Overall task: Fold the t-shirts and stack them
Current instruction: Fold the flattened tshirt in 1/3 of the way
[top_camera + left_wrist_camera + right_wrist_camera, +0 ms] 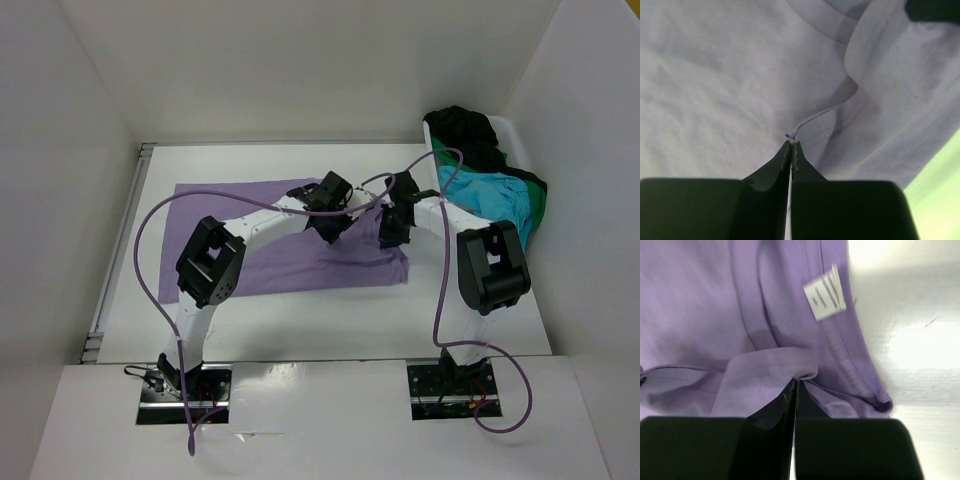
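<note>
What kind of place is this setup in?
Probably a robotics lab test cell, not a home: plain white panel walls box in a white tabletop, two black-and-white robot arms are bolted at its near edge, and a lavender cloth t-shirt lies spread.

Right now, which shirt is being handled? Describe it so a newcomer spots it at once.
On the white table, at its middle, the lavender t-shirt lies spread out. It alone is pinched by the left gripper and right gripper. The black shirt, turquoise shirt and green shirt sit heaped far right.
</note>
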